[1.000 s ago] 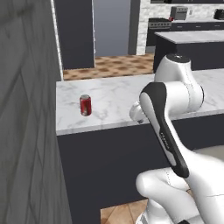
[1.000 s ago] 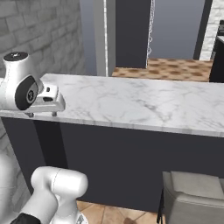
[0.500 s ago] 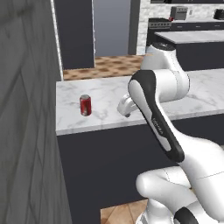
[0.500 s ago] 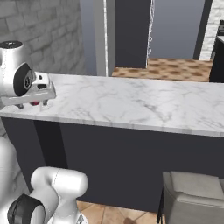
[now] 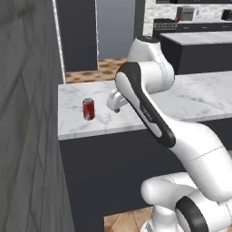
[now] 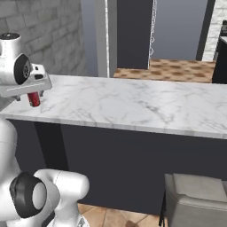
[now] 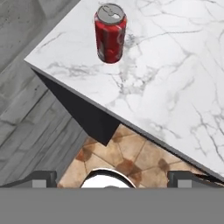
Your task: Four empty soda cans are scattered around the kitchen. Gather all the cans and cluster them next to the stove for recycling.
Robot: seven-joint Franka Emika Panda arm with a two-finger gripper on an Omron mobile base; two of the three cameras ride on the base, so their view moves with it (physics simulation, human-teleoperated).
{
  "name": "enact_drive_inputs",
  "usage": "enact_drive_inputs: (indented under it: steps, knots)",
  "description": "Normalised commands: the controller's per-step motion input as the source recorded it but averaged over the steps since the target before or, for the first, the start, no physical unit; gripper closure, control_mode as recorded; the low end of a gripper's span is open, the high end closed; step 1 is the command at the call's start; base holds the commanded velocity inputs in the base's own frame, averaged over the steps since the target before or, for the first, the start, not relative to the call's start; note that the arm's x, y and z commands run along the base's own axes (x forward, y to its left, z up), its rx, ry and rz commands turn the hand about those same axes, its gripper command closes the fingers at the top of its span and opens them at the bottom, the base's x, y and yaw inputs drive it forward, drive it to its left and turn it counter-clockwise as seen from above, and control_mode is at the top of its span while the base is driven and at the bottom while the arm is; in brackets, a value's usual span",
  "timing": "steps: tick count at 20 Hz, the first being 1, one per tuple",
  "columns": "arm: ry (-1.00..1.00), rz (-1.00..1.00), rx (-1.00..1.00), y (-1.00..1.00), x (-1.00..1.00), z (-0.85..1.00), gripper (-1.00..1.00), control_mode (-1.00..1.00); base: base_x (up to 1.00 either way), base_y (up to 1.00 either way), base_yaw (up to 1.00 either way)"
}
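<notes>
Task looks barely started imo: one red soda can (image 5: 89,108) stands upright on the white marble worktop (image 5: 190,97), near the corner by the grey brick wall (image 5: 27,113), and nothing is held, so that can isn't picked up yet. The other cans can't be made out, and the stove, prob somewhere in the far background w/ the dark cabinets, is too small to tell for sure, so gathering next to it is all left to do. The arm (image 5: 149,113) rises from the base, folds at the elbow and reaches out over the worktop edge, w/ the pincer (image 5: 116,100) hovering just beside the can on its right, near but apart, not touching. From the right base view the hand (image 6: 24,84) sits in front of the can (image 6: 33,99), partly covering it. Pincer is spread wide, jaws empty; in the hand view the can (image 7: 110,33) is ahead and above the finger tips (image 7: 43,178), well outside the jaws, w/ brown tile floor (image 7: 131,153) below the worktop edge. Best guess: the approach and lining-up come next.
</notes>
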Motion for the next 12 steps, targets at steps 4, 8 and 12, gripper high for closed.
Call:
enact_drive_inputs:
  steps: [4,8,12]
  knots:
    - [0.0,0.0,0.0,0.19,0.35,0.0,-1.0,-1.0,0.0,0.0,0.0]
    - [0.0,0.0,0.0,0.17,0.28,0.0,-1.0,-1.0,0.0,0.0,0.0]
    - [0.0,0.0,0.0,0.16,0.17,0.0,-1.0,-1.0,0.0,0.0,0.0]
